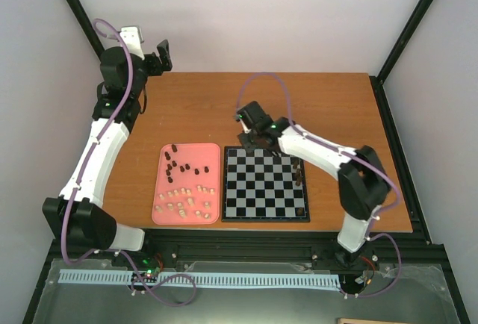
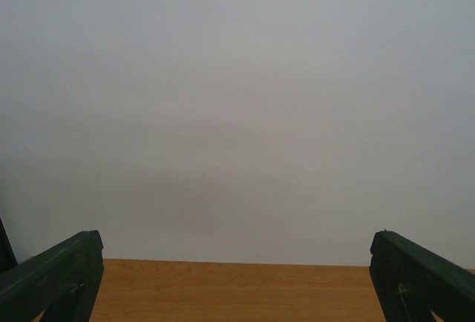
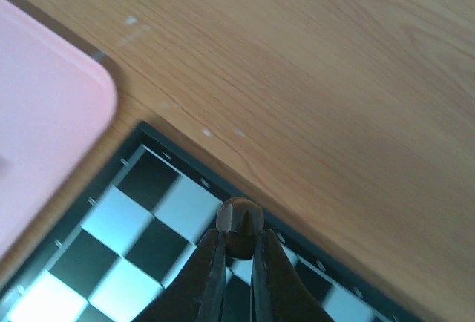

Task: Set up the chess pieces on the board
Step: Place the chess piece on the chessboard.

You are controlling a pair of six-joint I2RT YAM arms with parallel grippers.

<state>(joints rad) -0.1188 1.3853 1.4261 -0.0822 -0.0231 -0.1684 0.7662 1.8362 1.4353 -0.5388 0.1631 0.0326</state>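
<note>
The held dark piece (image 3: 239,222) sat clenched between the right claw's (image 3: 239,246) two fingers (image 3: 211,277), over a square in the far row of the board (image 1: 261,189), close to its far left corner. Whether the piece's base touched the square could not be told from the wrist view. In the top view the board lay flat on the table (image 1: 328,107), near its front edge. A few other dark men (image 1: 299,172) stood along the board's right-hand file, too small to count. Just left of the board, apart by a thin strip of wood, lay the pink tray (image 1: 210,156). A loose cluster of dark pieces (image 1: 178,166) occupied the tray's far half and pale pieces (image 1: 187,201) its near half. The right arm reached in from the near right corner, bent across the board's far right. The left claw (image 1: 163,55) was raised by the far left corner of the table, its jaws spread wide with nothing between them, facing the wall (image 2: 237,99).
</note>
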